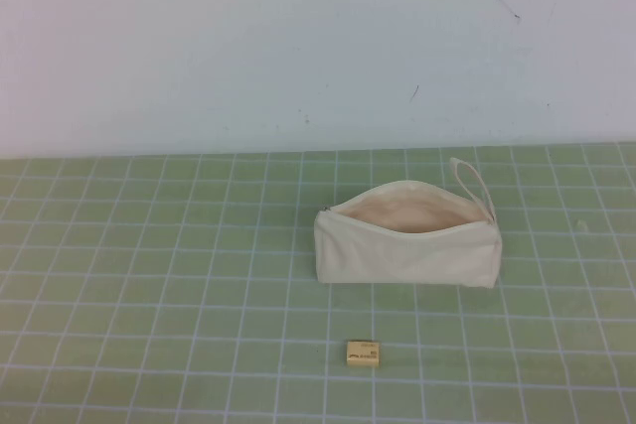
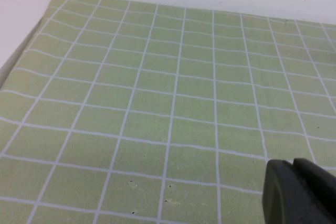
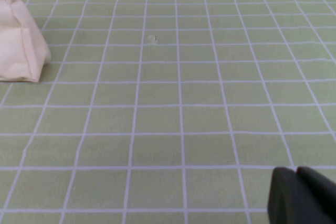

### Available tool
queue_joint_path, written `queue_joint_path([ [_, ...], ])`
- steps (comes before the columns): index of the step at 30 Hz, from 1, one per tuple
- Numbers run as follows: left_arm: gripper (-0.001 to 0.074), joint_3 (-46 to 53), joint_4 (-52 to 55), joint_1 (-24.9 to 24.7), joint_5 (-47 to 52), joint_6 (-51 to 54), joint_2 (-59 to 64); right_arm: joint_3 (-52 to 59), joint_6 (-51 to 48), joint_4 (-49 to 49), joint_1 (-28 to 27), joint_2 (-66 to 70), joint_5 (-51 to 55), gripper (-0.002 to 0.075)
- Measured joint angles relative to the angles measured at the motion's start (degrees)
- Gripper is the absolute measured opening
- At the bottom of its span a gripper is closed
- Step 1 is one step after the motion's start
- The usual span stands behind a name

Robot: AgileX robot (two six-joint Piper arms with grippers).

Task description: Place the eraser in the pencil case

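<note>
The cream-white pencil case (image 1: pixel 407 240) lies on the green grid mat, unzipped, with its mouth gaping and the beige lining showing; a loop strap (image 1: pixel 469 182) sticks out at its far right end. The tiny tan-yellow eraser (image 1: pixel 363 353) lies flat on the mat in front of the case, apart from it. Neither arm shows in the high view. My left gripper (image 2: pixel 294 167) is shut and empty over bare mat. My right gripper (image 3: pixel 296 172) is shut and empty over bare mat; an end of the case (image 3: pixel 18 43) shows in its view, well away from the gripper.
The green grid mat (image 1: pixel 149 285) covers the table up to a white wall (image 1: pixel 298 37) at the back. The mat's edge (image 2: pixel 26 45) shows in the left wrist view.
</note>
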Motion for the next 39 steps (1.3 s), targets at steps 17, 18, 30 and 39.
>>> queue_joint_path([
  [17, -0.0002, 0.0, -2.38, 0.0, 0.0, 0.0, 0.0, 0.0, 0.0, 0.0, 0.0, 0.0, 0.0, -0.0001],
  [18, -0.0002, 0.0, -2.38, 0.0, 0.0, 0.0, 0.0, 0.0, 0.0, 0.0, 0.0, 0.0, 0.0, -0.0001],
  [30, -0.0002, 0.0, -3.62, 0.0, -0.11, -0.9, 0.0, 0.0, 0.0, 0.0, 0.0, 0.0, 0.0, -0.0001],
  [39, -0.0002, 0.11, -43.89, 0.0, -2.9, -16.06, 0.0, 0.0, 0.0, 0.0, 0.0, 0.0, 0.0, -0.0001],
])
